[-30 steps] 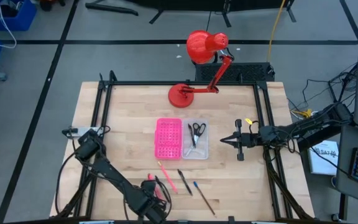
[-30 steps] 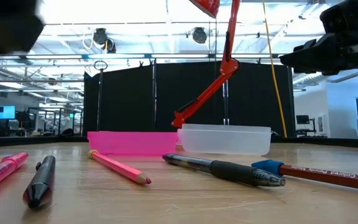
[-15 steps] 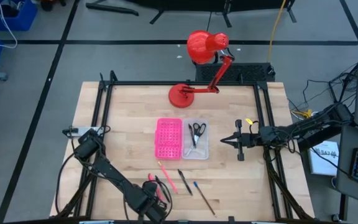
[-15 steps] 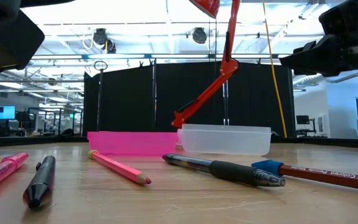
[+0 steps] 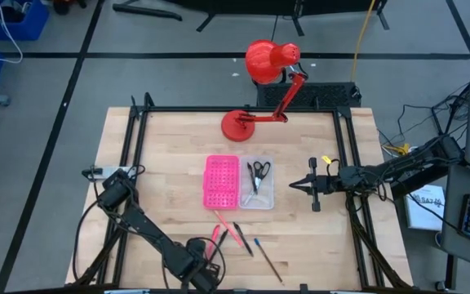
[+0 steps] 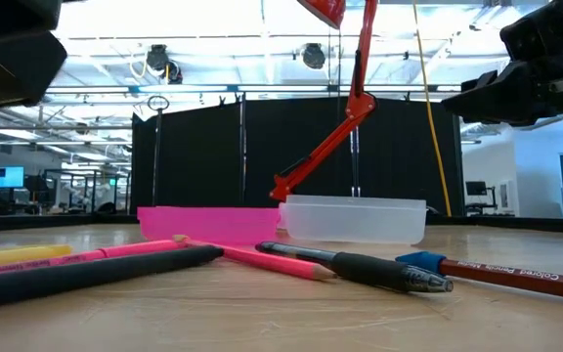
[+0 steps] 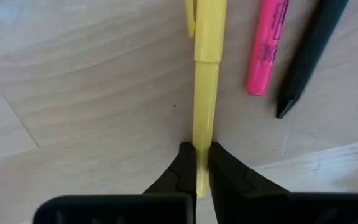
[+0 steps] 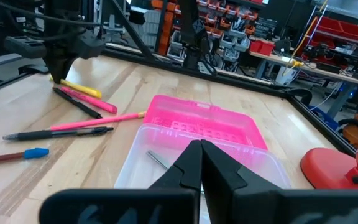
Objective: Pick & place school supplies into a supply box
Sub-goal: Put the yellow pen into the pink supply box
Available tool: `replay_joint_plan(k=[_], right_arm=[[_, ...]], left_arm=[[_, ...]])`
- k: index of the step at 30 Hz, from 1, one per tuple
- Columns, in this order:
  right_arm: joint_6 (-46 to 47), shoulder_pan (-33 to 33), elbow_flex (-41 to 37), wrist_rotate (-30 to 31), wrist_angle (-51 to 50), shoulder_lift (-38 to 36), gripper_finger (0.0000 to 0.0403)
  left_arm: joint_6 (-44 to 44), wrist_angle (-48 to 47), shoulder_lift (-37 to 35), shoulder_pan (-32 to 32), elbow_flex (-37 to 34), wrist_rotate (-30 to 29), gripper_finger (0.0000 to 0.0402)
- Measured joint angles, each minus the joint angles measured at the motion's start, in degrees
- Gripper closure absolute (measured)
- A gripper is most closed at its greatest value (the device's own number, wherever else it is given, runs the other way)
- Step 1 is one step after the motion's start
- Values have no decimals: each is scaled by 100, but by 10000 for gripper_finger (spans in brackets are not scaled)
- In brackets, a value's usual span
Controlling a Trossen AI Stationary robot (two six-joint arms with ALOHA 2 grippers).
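From overhead you see the whole table [image 5: 170,163] straight down. Your low camera sits at tabletop height, facing the box [image 6: 291,221] across nearby pens [image 6: 360,266]. The left wrist camera looks close down on a yellow pen [image 7: 205,81]; the right wrist camera, seemingly farther off, shares the box [image 8: 197,134] and pens.

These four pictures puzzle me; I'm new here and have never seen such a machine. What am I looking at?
Two dark robot arms work at a wooden table. One picture looks straight down, one looks level across the tabletop, and two come from cameras on the arms' wrists. The left tool, at the table's near edge, is shut on a yellow pen; a pink pen and a black pen lie beside it. The right tool waits shut beside the clear tray, which holds scissors and is joined to a pink half. A red lamp stands behind.
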Motion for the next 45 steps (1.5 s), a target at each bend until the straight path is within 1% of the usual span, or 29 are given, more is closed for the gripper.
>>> replay_joint_plan(k=[5,16,24,31,33,35,37,39,42,45], right_arm=[[0,-2,0,0,9,-1,403],[0,-2,0,-4,5,0,403],[-1,-2,0,-4,-37,-1,403],[36,0,0,-7,-106,1,403],[95,-2,0,-7,-119,5,403],[149,-2,0,-7,-153,5,403],[173,-2,0,-7,-151,8,403],[175,0,0,-8,-170,10,403],[219,0,0,-9,-206,10,403],[219,0,0,-9,-220,10,403]], left_arm=[[-326,-316,-79,-122,151,-396,382],[-1374,-704,-270,-436,187,-840,382],[-1152,-766,-399,-363,185,-974,382],[-886,-850,-648,-234,226,-1479,399],[-812,-849,-712,-204,236,-1495,395],[-742,-869,-728,-170,238,-1364,395],[-583,-911,-727,-169,235,-1370,397],[-144,-891,-743,-166,235,-1518,399],[959,-819,-743,-124,235,-1506,390],[2195,-758,-743,-44,235,-1335,365]])
